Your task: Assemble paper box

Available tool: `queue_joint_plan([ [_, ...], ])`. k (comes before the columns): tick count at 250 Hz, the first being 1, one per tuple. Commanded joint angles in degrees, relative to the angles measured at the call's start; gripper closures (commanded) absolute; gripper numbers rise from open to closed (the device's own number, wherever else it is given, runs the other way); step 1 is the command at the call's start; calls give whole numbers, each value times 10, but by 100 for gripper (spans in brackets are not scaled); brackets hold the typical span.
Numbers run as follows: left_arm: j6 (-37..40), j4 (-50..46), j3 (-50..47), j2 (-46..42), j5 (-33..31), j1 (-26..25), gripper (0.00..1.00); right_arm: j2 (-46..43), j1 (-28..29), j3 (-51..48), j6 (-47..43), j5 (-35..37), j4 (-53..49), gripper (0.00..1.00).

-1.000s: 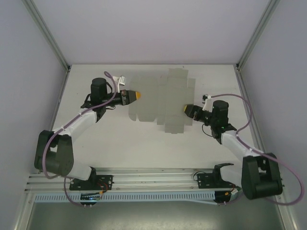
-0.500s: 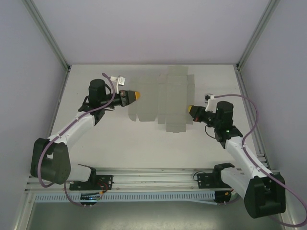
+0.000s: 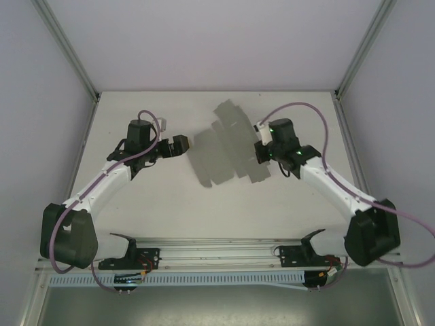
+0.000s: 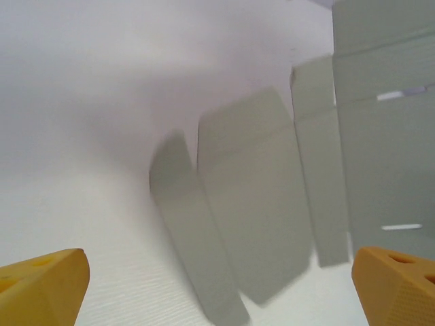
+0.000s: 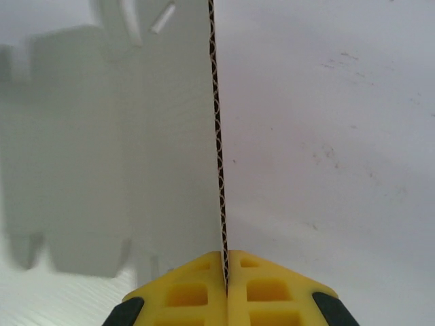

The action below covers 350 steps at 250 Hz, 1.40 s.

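The right wrist view shows what the overhead camera cannot: the right gripper (image 5: 226,277) has its yellow fingers (image 5: 183,295) pressed together on the edge of the paper box (image 5: 219,136), whose corrugated core runs straight up the picture as a thin dark line. The left wrist view shows the left gripper's two yellow fingertips (image 4: 42,285) far apart at the bottom corners, holding nothing, with the grey flaps (image 4: 251,217) and two narrow slots of the sheet ahead of them, slightly blurred. From above, the flat die-cut sheet (image 3: 228,144) hangs askew above mid-table between the left gripper (image 3: 182,145) and the right gripper (image 3: 262,151). There is one sheet, with two arms and two grippers. The table (image 3: 163,204) is matte white, enclosed by pale walls (image 3: 41,102) and aluminium posts (image 3: 68,51).
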Motion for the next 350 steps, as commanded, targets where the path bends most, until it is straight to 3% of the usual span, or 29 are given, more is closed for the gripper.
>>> queue_joint_plan([
  [1, 21, -46, 22, 0, -29, 3, 1, 46, 31, 68, -147, 101, -71, 100],
  [27, 28, -58, 50, 10, 2, 2, 1, 84, 71, 73, -290, 192, -17, 100],
  [57, 29, -38, 59, 5, 0, 3, 1, 118, 107, 27, -476, 281, 169, 100],
  [88, 35, -7, 65, -1, 35, 3, 1, 144, 123, -39, -618, 281, 389, 100],
  [125, 29, 15, 91, 28, 104, 3, 1, 173, 140, -65, -669, 275, 506, 100],
  [148, 7, 32, 124, 56, 143, 3, 1, 182, 154, -79, -681, 279, 544, 100],
  [183, -19, 67, 156, 117, 250, 2, 2, 167, 169, -84, -643, 270, 507, 100],
  [205, -32, 91, 158, 139, 283, 2, 1, 153, 172, -91, -619, 267, 509, 100],
  [248, -44, 93, 154, 154, 285, 1, 2, 142, 172, -100, -596, 268, 506, 100],
  [313, -78, 97, 149, 194, 303, 0, 22, 147, 174, -106, -583, 268, 516, 100],
  [350, -72, 73, 150, 202, 285, -2, 22, 150, 174, -109, -581, 277, 526, 100],
])
